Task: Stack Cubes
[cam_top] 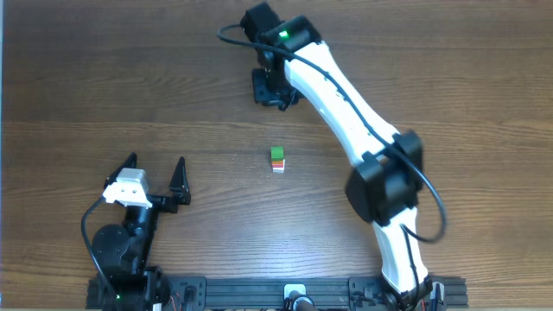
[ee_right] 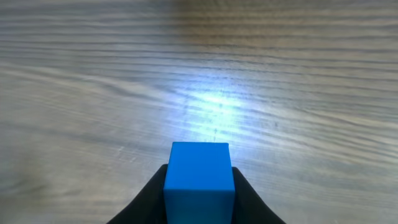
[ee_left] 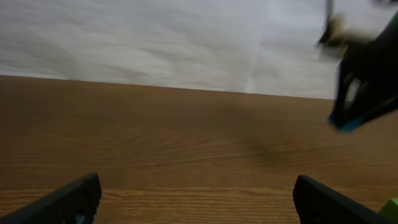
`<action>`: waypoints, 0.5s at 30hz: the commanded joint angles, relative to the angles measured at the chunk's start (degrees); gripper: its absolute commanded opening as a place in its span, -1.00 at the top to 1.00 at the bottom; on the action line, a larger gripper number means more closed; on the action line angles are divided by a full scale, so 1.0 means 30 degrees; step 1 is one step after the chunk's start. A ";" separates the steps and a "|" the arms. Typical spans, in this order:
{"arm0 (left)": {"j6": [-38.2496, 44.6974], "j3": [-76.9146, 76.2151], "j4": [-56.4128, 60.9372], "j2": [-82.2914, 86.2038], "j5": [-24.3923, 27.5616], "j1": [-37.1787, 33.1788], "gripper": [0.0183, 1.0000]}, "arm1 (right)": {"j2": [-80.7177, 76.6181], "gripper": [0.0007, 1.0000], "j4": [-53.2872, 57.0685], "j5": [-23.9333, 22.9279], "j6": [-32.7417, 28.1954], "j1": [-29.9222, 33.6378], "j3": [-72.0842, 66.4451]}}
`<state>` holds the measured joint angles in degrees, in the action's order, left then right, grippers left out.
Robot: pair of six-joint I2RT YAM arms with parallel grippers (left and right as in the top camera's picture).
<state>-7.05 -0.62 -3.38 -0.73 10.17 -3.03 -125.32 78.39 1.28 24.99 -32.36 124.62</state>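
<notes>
The blue cube (ee_right: 199, 186) is clamped in the right gripper (ee_right: 199, 171), whose jaws are closed to the cube's width on two opposite side faces. Judged from the left wrist view, the cube is raised off the table (cam_top: 104, 78) at its far side, well apart from the stack (cam_top: 277, 161). The stack stands near the table's middle, with a green cube (cam_top: 276, 154) seated on a red cube (cam_top: 277, 164); whether a pale piece lies beneath them cannot be told. The left gripper (cam_top: 156, 164) is spread wide near its base, and nothing is held in it. The cubes are judged to be small, light and rigid, with flat, smooth faces. Little squeeze is therefore needed, though a slip or a twist in the grasp is possible if the faces are slick. The hold is best taken on parallel side faces, as it is here, so that the bottom face is left free to be set flat on the green cube. The stack is narrow and is probably toppled easily, so a square, gentle placing is called for, with the jaws opened without the stack being brushed.
</notes>
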 commanded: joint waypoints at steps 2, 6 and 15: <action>0.0277 0.0102 -0.0015 0.0131 0.0233 -0.0087 -1.00 | 0.2353 0.68 0.1872 -0.1421 0.0452 -0.0772 0.0335; 0.0277 0.0102 -0.0015 0.0131 0.0233 -0.0087 -1.00 | 0.2943 0.69 0.3738 -0.1617 0.0918 -0.1304 0.0335; 0.0277 0.0095 -0.0015 0.0131 0.0233 -0.0087 -1.00 | 0.2994 0.72 0.4925 -0.1785 0.1661 -0.2280 -0.0685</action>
<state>-7.07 -0.62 -3.38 -0.73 10.15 -3.03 -117.05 93.06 -3.01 28.05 -38.52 124.16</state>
